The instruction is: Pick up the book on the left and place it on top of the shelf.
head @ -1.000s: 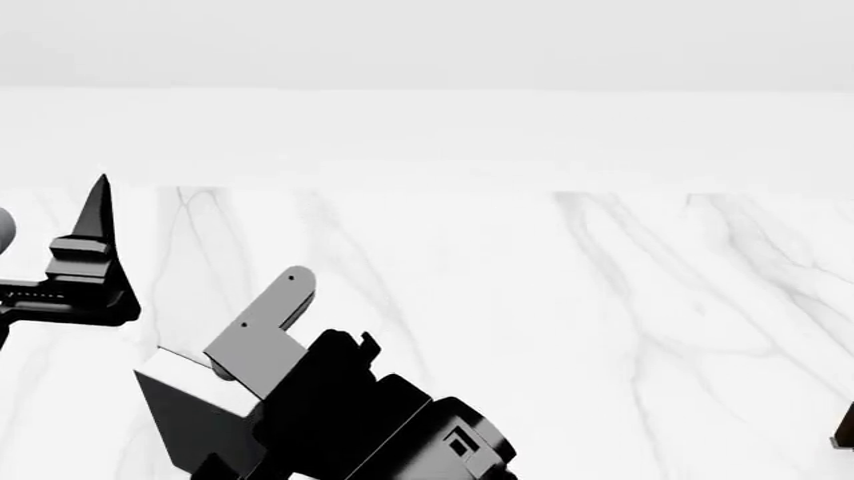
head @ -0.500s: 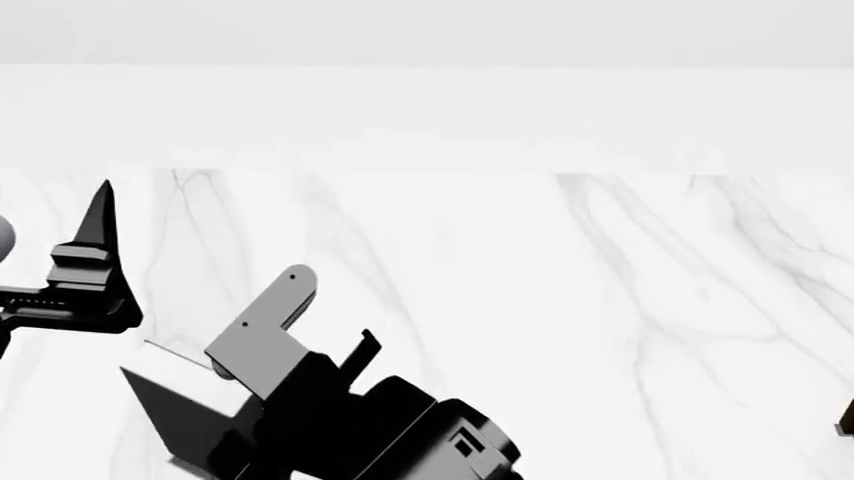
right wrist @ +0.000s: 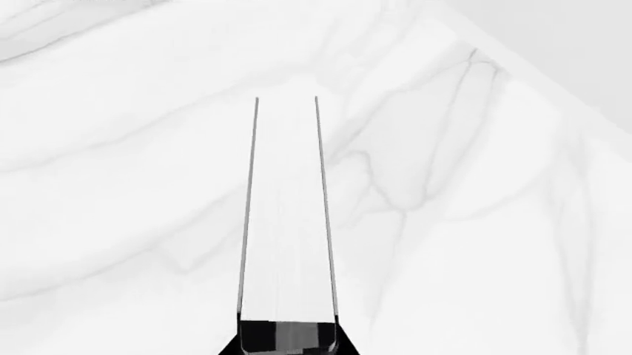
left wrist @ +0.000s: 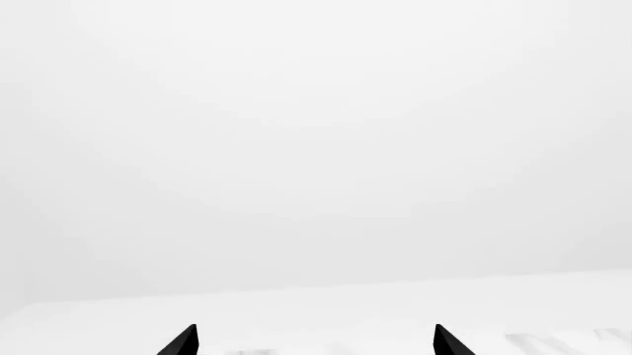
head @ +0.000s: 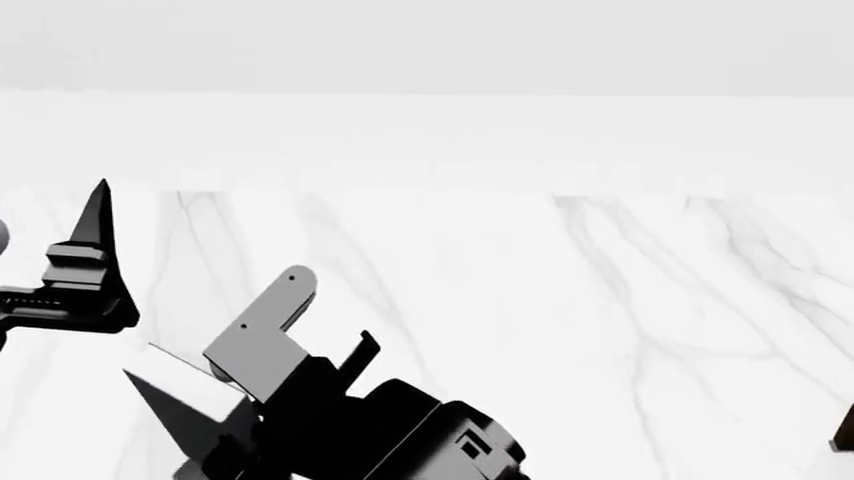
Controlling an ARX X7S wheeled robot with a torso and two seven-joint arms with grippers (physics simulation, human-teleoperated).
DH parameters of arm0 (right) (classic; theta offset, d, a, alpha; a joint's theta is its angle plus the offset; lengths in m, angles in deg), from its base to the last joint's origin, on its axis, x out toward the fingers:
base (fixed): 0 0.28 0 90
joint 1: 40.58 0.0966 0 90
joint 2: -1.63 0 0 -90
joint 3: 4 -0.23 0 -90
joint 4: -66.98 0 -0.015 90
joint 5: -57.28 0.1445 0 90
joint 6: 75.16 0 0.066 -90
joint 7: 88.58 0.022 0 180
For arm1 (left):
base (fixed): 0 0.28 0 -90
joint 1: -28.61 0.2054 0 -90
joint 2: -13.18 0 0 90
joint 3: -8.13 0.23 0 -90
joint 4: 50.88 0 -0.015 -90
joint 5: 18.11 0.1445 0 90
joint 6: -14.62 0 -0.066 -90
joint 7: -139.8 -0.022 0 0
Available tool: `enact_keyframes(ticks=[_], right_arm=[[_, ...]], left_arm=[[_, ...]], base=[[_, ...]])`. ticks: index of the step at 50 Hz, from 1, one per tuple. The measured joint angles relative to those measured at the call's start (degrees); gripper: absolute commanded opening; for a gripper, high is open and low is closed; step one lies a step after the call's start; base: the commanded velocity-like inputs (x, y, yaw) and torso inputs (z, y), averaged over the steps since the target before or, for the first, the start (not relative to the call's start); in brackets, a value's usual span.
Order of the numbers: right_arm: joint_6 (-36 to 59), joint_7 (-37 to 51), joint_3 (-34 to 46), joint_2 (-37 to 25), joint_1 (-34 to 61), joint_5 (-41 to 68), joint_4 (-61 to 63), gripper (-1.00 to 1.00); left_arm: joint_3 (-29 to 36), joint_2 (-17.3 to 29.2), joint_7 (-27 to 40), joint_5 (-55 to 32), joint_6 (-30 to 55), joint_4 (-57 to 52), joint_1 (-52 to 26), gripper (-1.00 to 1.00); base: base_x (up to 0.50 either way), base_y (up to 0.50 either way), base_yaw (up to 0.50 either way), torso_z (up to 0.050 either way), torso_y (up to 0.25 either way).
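right gripper (right wrist: 286,344) clamped on the book (right wrist: 286,222), page edges up over marble floor (head: 601,300), left gripper (left wrist: 314,342) spread apart.

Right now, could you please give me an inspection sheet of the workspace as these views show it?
Surface: white marble-veined top, with grey veins.
Job's things: the book is seen edge-on, white pages between thin dark covers, lifted above the surface; the shelf is not in view.
Clutter: small dark shape at the head view's right edge, too cut off to identify.
Grippers: right gripper is shut on the book; left gripper is open, fingertips apart, holding nothing.
Cables: nothing seen.
Surroundings: plain pale wall behind the surface.
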Motion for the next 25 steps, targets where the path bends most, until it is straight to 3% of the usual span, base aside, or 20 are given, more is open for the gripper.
enact_keyframes(ticks=[14,25], right_arm=[[0.7,0.8,0.2,-0.9,0.4,1.0,1.9,-1.0],[2.9,4.0,-0.1,-2.4,2.0,1.6,5.5,-1.0]], left_arm=[[-0.1,0.1,0.3,-0.6,0.2,-0.3,0.0,1.0],[-0.3,0.2,0.4,-0.9,-0.3,-0.3,0.2,1.0]], base=[[0.0,0.0,0.0,0.0,0.227],[0.0,0.0,0.0,0.0,0.0]])
